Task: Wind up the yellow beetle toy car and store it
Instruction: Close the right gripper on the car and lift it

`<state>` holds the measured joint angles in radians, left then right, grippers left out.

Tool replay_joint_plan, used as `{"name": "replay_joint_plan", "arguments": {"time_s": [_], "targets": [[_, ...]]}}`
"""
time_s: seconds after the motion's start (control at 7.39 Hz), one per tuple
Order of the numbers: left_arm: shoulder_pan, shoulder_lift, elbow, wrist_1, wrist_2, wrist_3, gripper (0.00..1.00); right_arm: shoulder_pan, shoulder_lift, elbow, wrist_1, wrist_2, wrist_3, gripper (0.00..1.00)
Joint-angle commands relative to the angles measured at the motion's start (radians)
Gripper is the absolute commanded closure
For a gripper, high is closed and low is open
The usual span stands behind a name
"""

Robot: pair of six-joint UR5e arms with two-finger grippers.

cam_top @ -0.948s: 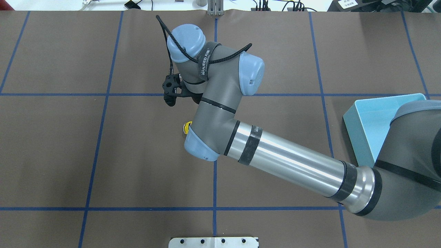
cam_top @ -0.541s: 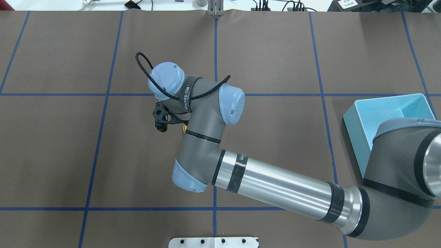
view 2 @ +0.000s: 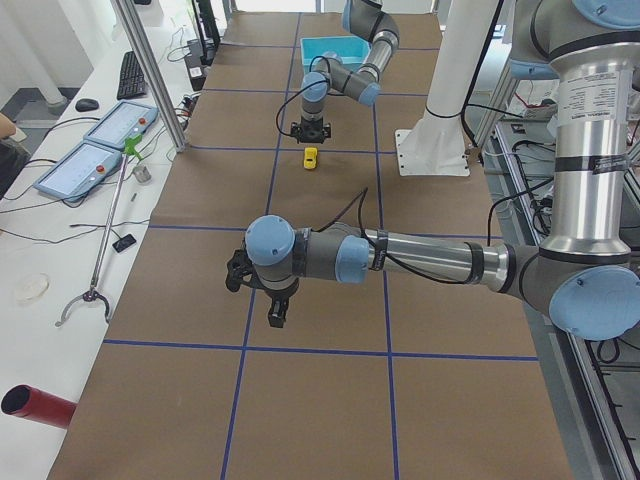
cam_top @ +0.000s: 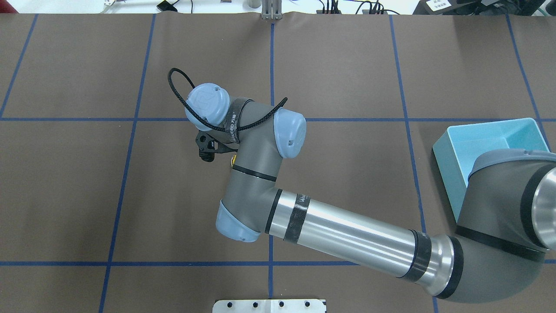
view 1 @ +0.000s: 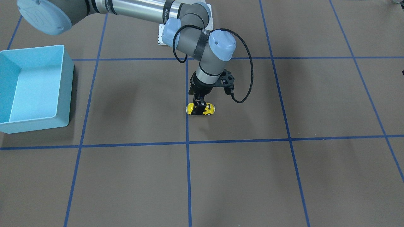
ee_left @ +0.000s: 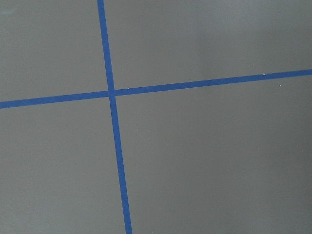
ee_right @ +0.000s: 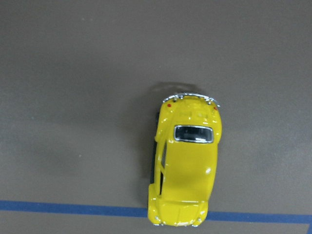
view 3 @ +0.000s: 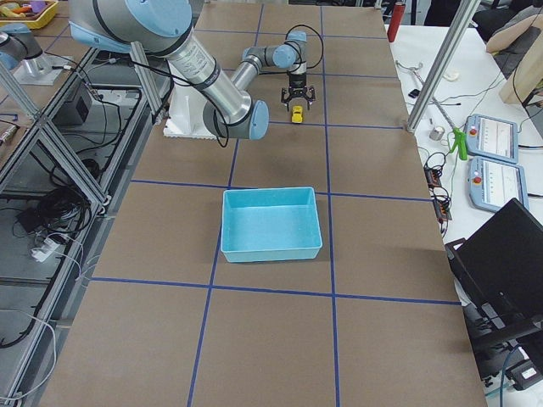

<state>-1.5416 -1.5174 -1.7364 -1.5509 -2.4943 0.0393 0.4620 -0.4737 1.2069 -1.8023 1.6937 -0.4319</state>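
Observation:
The yellow beetle toy car [view 1: 209,109] stands on its wheels on the brown mat near the table's middle, next to a blue tape line. The right wrist view looks straight down on its roof [ee_right: 187,170]. My right gripper [view 1: 200,110] points down over the car, and one dark finger crosses the car's near side. The fingers are open and do not press it. From overhead the wrist hides all but a yellow sliver of the car [cam_top: 233,159]. My left gripper [view 2: 277,318] hangs high over bare mat far from the car; I cannot tell its state.
The light blue bin [view 1: 64,82] sits open and with nothing in it on the robot's right side, with its wall [cam_top: 447,156] next to the right arm's elbow. A white base plate [cam_top: 269,305] lies at the near table edge. Tablets [view 2: 100,140] lie on a side bench.
The right arm swung back toward the robot and slightly left, bringing its wrist over the car; the last half second shows only a small shift. The car stayed put.

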Motion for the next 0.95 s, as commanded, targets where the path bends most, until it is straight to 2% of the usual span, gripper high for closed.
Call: {"name": "replay_joint_plan", "arguments": {"time_s": [0.0,0.14,0.27,0.54,0.81], "targets": [[0.0,0.0,0.0,0.002,0.0,0.001,0.0,0.009,0.012,-0.035,0.026,0.038,0.088,0.01],[0.0,-0.001,0.0,0.002,0.0,0.001,0.0,0.009,0.012,-0.04,0.028,0.102,0.1,0.01],[0.0,0.0,0.0,0.0,0.0,0.001,0.0,0.009,0.012,-0.044,0.028,0.128,0.101,0.01],[0.0,0.0,0.001,0.002,0.0,0.001,0.0,0.009,0.006,-0.053,0.031,0.129,0.099,0.01],[0.0,0.0,0.001,0.002,0.0,0.002,0.0,0.007,0.004,-0.089,0.084,0.109,0.102,0.01]]}}
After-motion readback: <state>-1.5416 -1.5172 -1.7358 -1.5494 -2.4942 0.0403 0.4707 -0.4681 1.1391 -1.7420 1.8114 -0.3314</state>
